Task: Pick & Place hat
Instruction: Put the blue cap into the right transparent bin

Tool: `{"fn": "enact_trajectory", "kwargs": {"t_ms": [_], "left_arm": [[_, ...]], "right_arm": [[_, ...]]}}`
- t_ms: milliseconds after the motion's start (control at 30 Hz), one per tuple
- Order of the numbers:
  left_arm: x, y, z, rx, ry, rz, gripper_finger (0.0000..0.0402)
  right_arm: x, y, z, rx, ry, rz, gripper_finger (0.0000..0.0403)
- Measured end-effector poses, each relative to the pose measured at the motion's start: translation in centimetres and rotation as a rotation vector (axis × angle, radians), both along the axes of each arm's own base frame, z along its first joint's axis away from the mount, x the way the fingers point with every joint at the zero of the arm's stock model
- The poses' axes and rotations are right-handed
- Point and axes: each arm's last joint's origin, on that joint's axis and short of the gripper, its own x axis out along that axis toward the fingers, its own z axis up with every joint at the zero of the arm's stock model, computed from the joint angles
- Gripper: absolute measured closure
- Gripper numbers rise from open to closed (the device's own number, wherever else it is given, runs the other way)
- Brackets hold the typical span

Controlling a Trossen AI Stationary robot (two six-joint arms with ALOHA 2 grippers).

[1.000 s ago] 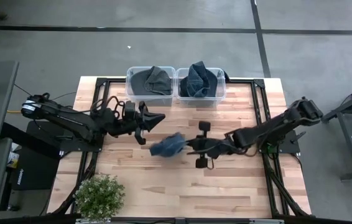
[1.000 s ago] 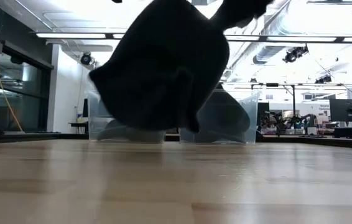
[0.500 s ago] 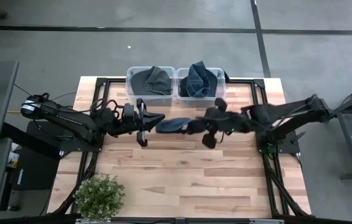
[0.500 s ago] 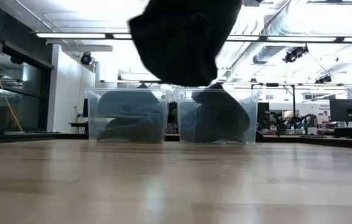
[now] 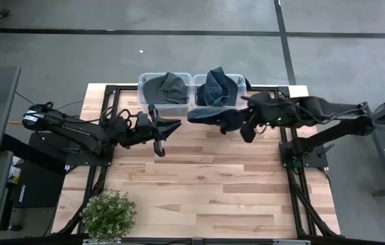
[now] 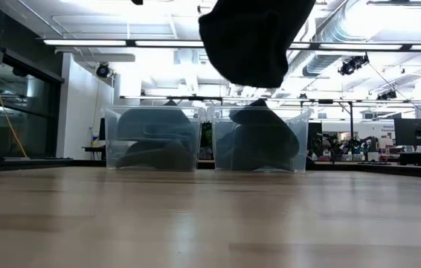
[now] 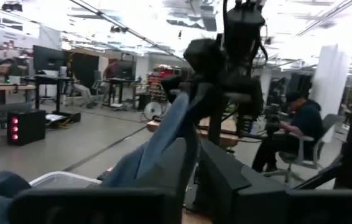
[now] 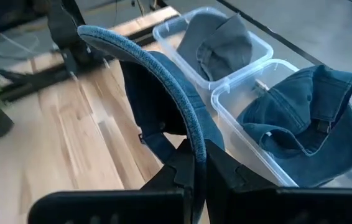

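We log two dark, near-black arms of jointed tubular links. The black left arm [image 5: 77, 133] has thin dark cables looping by its wrist [image 5: 114, 116] and a round base housing with pale markings [image 5: 32, 116] (a yellowish wire trails from it). The black right arm [image 5: 322, 119] has chunkier blocky links. The left gripper [image 5: 167, 129] carries two flat black fingers [image 7: 226, 183] with squared, matte faces. The right gripper [image 5: 228, 121] has matching black angular fingers [image 8: 232, 171] on a wide black crossbar [image 8: 101, 208]. We can't make out any screws.
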Motion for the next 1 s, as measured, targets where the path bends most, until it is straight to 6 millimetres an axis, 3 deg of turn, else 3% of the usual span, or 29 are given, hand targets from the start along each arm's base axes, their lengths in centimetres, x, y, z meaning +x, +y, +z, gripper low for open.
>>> {"fn": "enact_trajectory", "kwargs": {"t_ms": [300, 433, 733, 1000], "left_arm": [[0.1, 0.6, -0.1, -0.005, 0.010, 0.034, 0.0208], [0.1, 0.7, -0.1, -0.022, 0.008, 0.060, 0.0159], [1.9, 3.0, -1.2, -0.153, -0.021, -0.009, 0.0140], [2.8, 3.6, -1.3, -0.119, -0.118, -0.066, 0.0140]], "right_arm": [[-3.5, -1.2, 2.0, 0.032, -0.128, -0.038, 0.0397], [-4.6, -1.1, 3.1, 0.034, -0.214, 0.013, 0.0397], [-5.8, -0.7, 5.3, 0.050, -0.410, 0.194, 0.0397], [-5.8, -0.5, 5.6, 0.053, -0.440, 0.267, 0.0397]]}}
